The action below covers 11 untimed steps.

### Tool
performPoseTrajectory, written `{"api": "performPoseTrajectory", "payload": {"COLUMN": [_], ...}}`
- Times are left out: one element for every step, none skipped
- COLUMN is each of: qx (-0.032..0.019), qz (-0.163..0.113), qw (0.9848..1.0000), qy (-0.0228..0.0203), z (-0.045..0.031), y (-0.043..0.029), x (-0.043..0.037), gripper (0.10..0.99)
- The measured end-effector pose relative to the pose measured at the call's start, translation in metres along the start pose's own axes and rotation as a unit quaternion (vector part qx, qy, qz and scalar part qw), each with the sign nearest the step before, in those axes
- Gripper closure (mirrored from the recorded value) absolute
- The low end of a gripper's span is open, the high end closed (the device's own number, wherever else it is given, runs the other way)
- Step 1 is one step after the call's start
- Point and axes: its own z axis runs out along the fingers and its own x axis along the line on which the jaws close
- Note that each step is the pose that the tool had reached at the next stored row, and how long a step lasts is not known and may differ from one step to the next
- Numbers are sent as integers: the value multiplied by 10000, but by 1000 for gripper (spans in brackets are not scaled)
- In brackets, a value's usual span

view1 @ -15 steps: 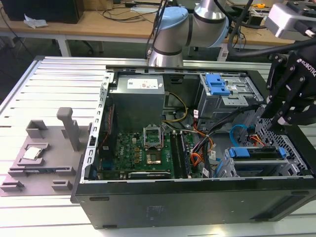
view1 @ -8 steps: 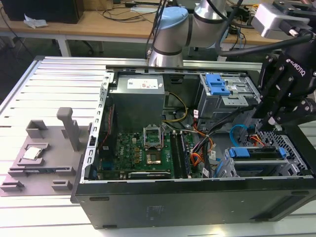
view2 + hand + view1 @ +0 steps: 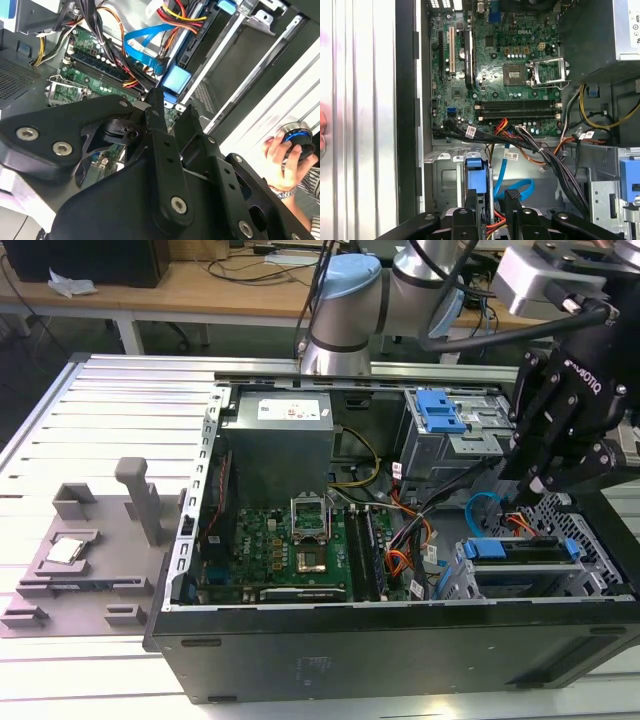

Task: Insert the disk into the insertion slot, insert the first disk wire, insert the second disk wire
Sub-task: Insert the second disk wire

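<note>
Over the disk point(image 3: 520, 552), the arm point(image 3: 345, 300) tilts its pincer point(image 3: 518, 505) down; it is half open and empty.

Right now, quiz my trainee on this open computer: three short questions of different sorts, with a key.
1. True or false: a cooler covers the processor socket.
2. The gripper hangs over: A) the power supply, B) the disk in its insertion slot, C) the grey tray.
3. Fill in: the flat cable looping beside the gripper is ___ in colour.
Key: 1 false; 2 B; 3 blue.
</note>
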Motion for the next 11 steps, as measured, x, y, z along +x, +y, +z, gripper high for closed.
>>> {"api": "performPoseTrajectory", "payload": {"qx": [0, 0, 0, 0, 0, 0, 0, 0, 0, 0, -1], "qz": [-3, -9, -17, -22, -29, -43, -84, -118, -158, -226, -309], "qw": [10000, 10000, 10000, 10000, 10000, 10000, 10000, 9999, 9999, 9997, 9995], "qy": [0, 0, 0, 1, 1, 2, 5, 7, 8, 13, 18], "z": [2, 4, 6, 8, 10, 13, 21, 27, 35, 46, 54], "y": [5, 11, 17, 21, 24, 27, 29, 30, 30, 29, 28], "x": [-6, -18, -39, -54, -68, -80, -91, -98, -101, -104, -104], "gripper": [725, 725, 725, 725, 725, 725, 725, 725, 725, 725, 725]}}
